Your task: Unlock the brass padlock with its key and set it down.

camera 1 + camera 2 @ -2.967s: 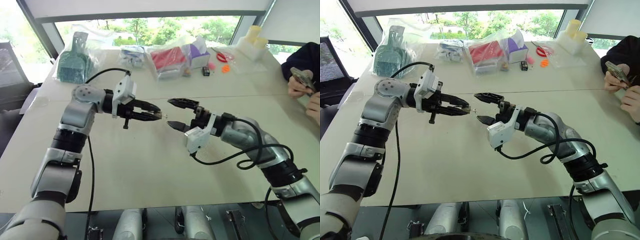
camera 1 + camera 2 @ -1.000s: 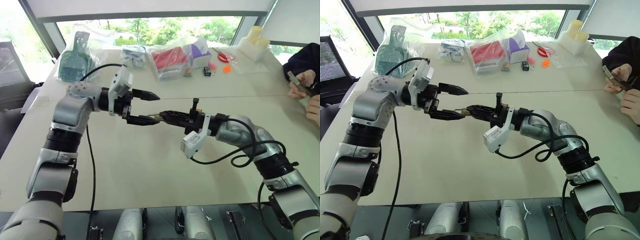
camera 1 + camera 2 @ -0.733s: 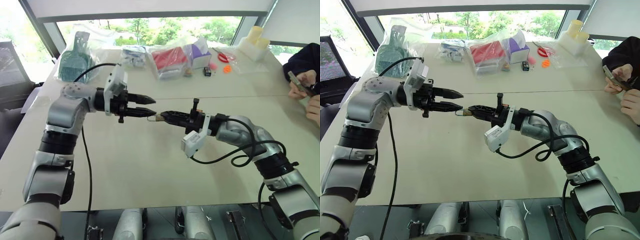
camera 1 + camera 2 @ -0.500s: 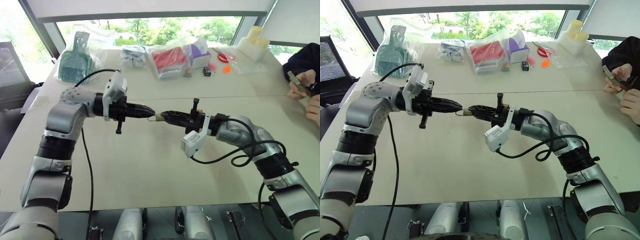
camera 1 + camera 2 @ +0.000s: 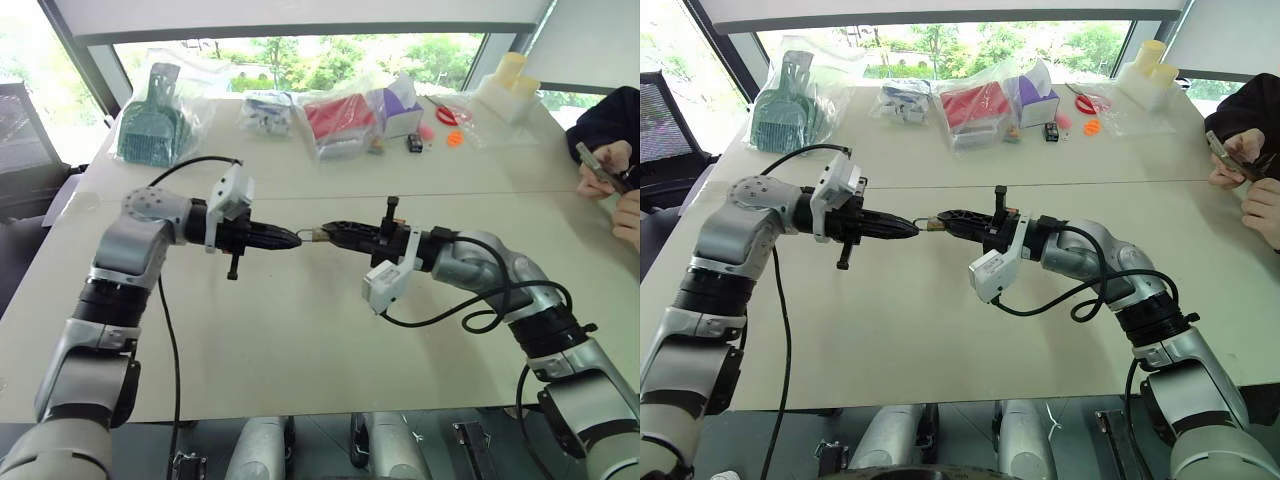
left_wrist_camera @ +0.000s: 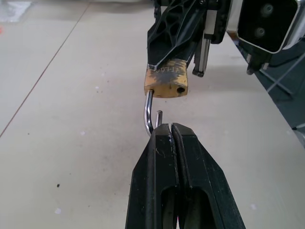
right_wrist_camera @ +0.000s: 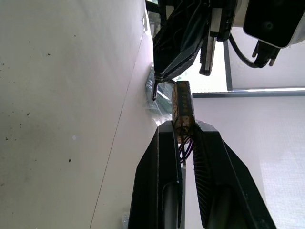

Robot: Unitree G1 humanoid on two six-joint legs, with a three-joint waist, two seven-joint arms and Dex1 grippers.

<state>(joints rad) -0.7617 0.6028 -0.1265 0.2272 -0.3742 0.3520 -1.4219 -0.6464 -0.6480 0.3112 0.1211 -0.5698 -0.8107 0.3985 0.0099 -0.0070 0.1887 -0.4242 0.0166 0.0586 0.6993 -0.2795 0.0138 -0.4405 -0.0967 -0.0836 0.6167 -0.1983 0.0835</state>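
the two arms meet tip to tip above the pale table, near its middle seam. the right gripper points toward the robot's left with its two black fingers pressed almost together on the brass padlock, clamping the worn yellow body by its flat sides so the lock hangs in the air clear of the tabletop. in the left wrist view the padlock's silvery shackle stands open: one leg stays in the body and the short free end curls out beside an empty hole in the body's face. the left gripper points toward the right one, fingers fully closed against each other, with the tip right at the bend of the shackle; whether it pinches the shackle or only touches it cannot be told. the key cannot be made out in any view.

at the far side of the table lie bagged items, among them a teal dustpan in a bag and a red packet. a person's hands rest at the table's far right edge.
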